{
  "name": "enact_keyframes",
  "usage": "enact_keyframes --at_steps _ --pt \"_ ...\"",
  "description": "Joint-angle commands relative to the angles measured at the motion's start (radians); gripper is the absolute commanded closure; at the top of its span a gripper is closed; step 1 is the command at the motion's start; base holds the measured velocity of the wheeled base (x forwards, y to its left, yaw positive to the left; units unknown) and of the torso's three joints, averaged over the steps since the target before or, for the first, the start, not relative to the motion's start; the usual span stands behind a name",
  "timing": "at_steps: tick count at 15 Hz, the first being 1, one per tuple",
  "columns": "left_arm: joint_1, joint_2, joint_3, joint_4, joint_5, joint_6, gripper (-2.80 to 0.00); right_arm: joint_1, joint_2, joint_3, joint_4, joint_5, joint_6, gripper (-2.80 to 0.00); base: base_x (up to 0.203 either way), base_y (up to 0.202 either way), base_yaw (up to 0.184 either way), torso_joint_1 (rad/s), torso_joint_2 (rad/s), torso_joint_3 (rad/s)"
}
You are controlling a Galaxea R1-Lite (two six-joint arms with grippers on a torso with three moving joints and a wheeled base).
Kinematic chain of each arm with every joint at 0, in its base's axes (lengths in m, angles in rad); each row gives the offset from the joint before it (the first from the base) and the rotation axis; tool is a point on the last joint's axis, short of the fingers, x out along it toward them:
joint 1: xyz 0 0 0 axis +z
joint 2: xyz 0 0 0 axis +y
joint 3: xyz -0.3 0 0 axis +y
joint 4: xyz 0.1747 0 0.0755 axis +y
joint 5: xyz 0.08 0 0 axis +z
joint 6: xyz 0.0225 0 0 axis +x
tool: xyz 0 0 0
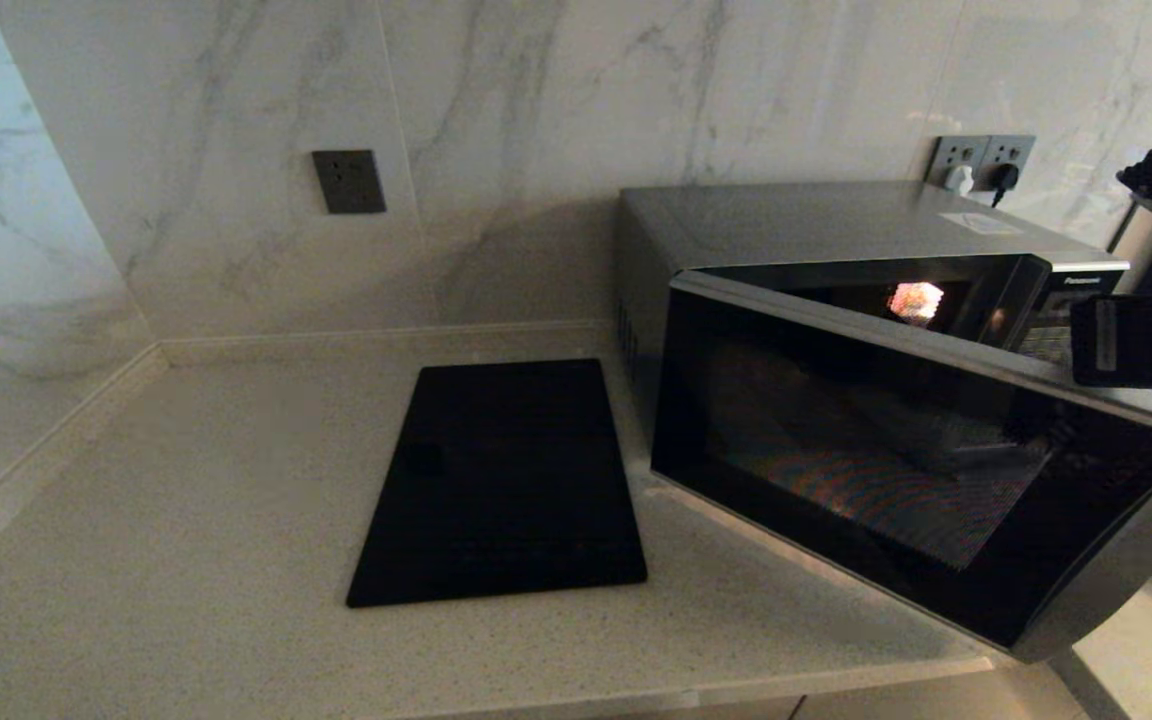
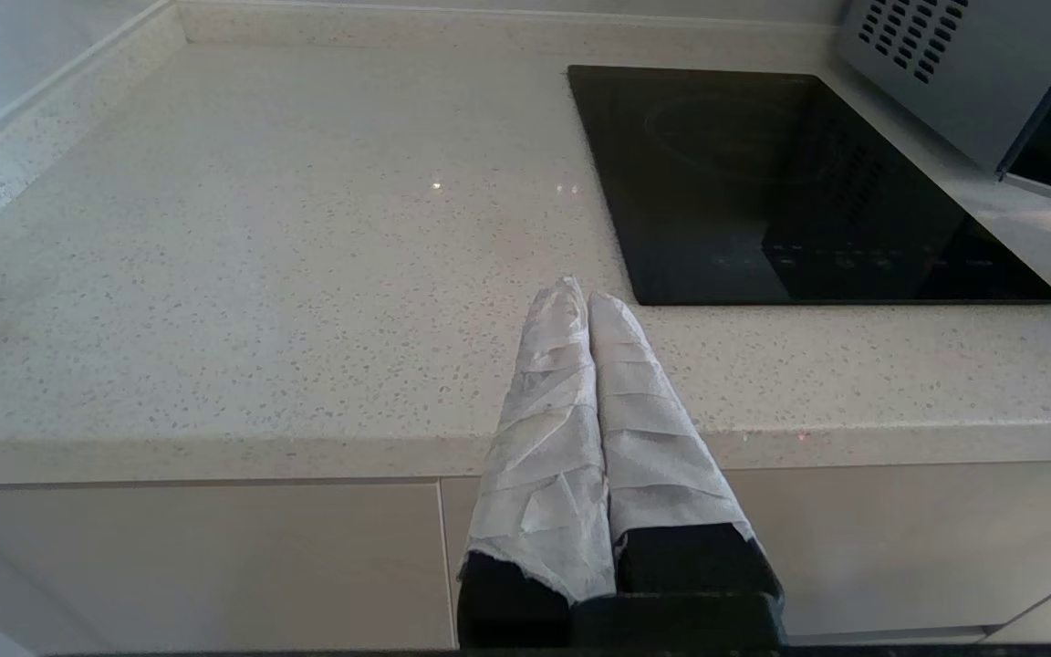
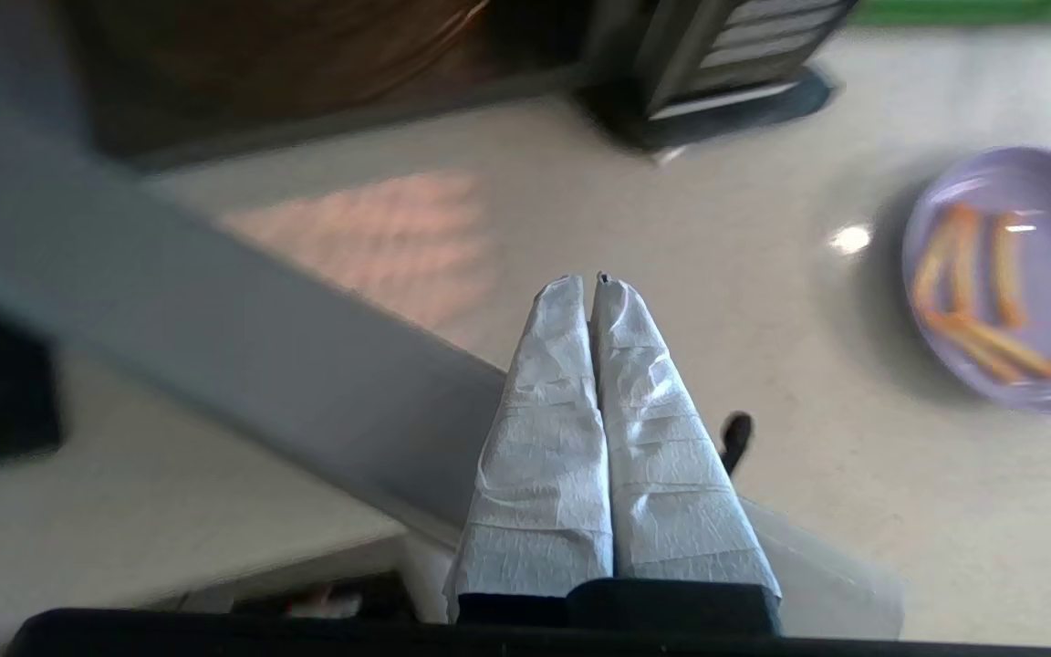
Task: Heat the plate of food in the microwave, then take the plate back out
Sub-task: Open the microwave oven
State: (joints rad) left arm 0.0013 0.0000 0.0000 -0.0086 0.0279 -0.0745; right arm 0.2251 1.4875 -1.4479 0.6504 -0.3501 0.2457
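The silver-grey microwave (image 1: 836, 215) stands at the right of the counter with its black glass door (image 1: 886, 470) swung partly open and a light on inside. My right arm (image 1: 1141, 340) reaches in at the door's free end. The right gripper (image 3: 587, 281) is shut with nothing between its white-wrapped fingers and lies just over the door's grey edge (image 3: 215, 338). The lavender plate of food (image 3: 1004, 278), with orange sticks on it, sits on the counter beyond the door. My left gripper (image 2: 580, 294) is shut and empty in front of the counter's edge.
A flat black cooktop (image 1: 501, 480) lies on the counter left of the microwave. Behind the microwave are wall sockets (image 1: 981, 160) with plugs in them. A green board (image 3: 945, 11) lies past the plate.
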Motion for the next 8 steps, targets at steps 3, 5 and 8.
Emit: enact_keyframes --at_steps 3,5,8 --pt "0.000 0.002 0.000 -0.001 0.001 -0.001 0.00 0.060 -0.047 0.010 0.038 0.035 0.007 0.00 0.000 0.000 0.000 0.000 0.00 0.000" --pt "0.000 0.002 0.000 -0.001 0.001 -0.001 0.00 0.104 -0.065 0.011 0.055 0.056 0.009 0.00 0.000 0.000 0.000 0.000 0.00 0.000" --pt "0.000 0.002 0.000 -0.001 0.001 -0.001 0.00 0.204 -0.091 0.007 0.115 0.104 0.037 0.00 0.000 0.000 0.000 0.000 0.00 0.000"
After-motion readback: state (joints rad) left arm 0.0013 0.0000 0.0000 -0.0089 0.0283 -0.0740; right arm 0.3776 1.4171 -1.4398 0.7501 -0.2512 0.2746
